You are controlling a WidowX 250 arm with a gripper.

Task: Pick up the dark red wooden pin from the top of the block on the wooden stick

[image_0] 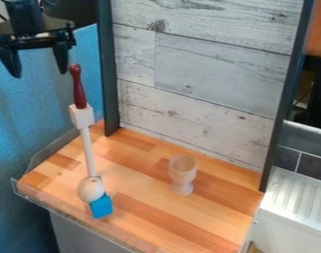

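At the upper left the black gripper point(37, 66) hangs open with nothing between its fingers. Just right of and below it rises the dark red handle point(78, 89) of a long upright tool, with a white block point(82, 116) beneath the handle and a pale shaft point(89, 150) below that. The shaft runs down to a round wooden ball point(91, 189) near the counter's front left. A blue cube point(101, 206) sits against the ball's lower right. Right of centre, a pale wooden cup with a stem point(182, 174) stands upright on the wooden counter point(140, 173).
A whitewashed plank panel point(209, 74) with dark posts point(108, 69) at its sides stands behind the counter. A clear low rim point(70, 212) edges the front left. A white ribbed drainer point(298, 197) lies at the right, and a blue surface point(30, 128) at the left.
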